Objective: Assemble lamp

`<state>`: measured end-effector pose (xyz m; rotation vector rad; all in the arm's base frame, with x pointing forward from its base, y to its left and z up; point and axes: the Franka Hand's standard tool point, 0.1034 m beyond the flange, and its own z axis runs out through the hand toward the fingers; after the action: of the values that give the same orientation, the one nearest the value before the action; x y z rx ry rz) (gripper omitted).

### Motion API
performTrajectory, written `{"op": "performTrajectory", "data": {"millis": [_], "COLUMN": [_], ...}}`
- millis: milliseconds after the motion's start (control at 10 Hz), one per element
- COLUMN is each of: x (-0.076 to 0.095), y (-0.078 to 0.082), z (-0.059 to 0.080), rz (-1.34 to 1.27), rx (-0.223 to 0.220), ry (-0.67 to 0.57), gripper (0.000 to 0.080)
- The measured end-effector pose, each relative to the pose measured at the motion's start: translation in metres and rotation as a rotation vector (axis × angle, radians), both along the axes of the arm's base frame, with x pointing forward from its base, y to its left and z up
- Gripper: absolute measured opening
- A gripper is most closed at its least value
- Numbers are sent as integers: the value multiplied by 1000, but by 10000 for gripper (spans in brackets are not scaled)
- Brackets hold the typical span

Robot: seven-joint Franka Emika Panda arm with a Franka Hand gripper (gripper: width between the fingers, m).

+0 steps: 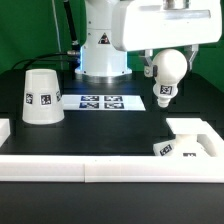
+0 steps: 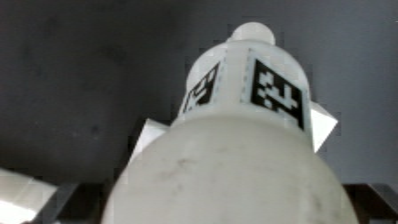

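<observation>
The gripper (image 1: 166, 58) is clamped on the bulb (image 1: 170, 70) and holds it in the air at the upper right of the exterior view, with the tagged neck angled down and clear of the black table (image 1: 120, 130). The base (image 1: 188, 142) sits at the lower right, against the white border blocks (image 1: 60, 165). The shade (image 1: 42, 97) stands at the exterior view's left (its turn comes later, I judge). The step in hand looks like bringing the bulb to the base. Next, the neck must be brought upright and lined over the base's socket, which I cannot make out, before lowering.
</observation>
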<state>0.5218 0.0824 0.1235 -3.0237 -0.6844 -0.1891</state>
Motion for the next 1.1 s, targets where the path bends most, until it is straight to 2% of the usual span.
{"op": "performTrajectory", "data": {"millis": [100, 200, 600, 700, 800, 1100], "x": [5, 6, 5, 13, 27, 63], "y": [-4, -9, -10, -7, -4, 0], "z": [5, 3, -3, 4, 18, 35], "rz": [7, -3, 23, 40, 46, 44], "rx": [9, 18, 11, 7, 9, 18], "ry": [-78, -149, -163, -169, -184, -202], "gripper": [579, 579, 579, 579, 579, 579]}}
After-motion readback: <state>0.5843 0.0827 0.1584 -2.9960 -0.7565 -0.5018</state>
